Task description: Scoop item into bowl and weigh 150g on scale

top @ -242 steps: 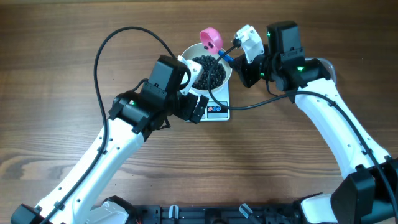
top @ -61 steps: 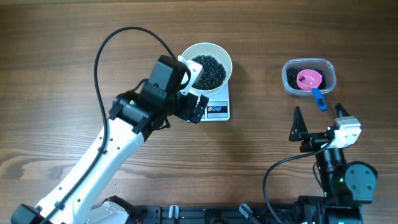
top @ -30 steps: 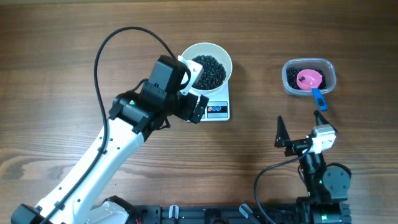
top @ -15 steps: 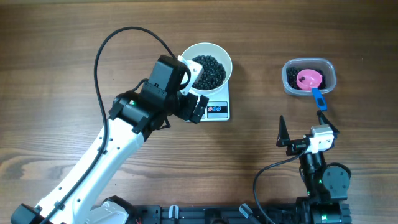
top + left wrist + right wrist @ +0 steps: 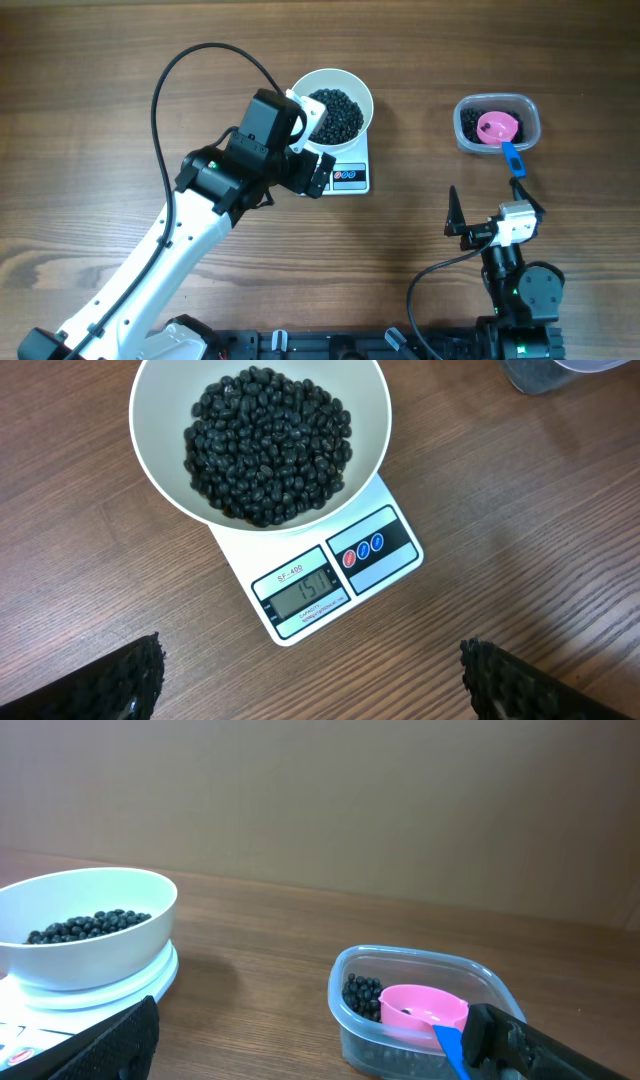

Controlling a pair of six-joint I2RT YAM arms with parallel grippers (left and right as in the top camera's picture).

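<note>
Looks all but done: beans [image 5: 265, 440] heaped in the bowl [image 5: 370, 420] on the scale [image 5: 335, 575], far centre, display seemingly a touch over target. Left gripper [image 5: 315, 685] above the scale and right gripper [image 5: 315, 1045] near right, both spread wide, holding nothing. Scoop [image 5: 497, 127] lying in the tub [image 5: 530, 105] far right; at most a bean or two to trim.

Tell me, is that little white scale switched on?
On. The display of the scale shows dark digits, and the bowl of beans sits on it.
</note>
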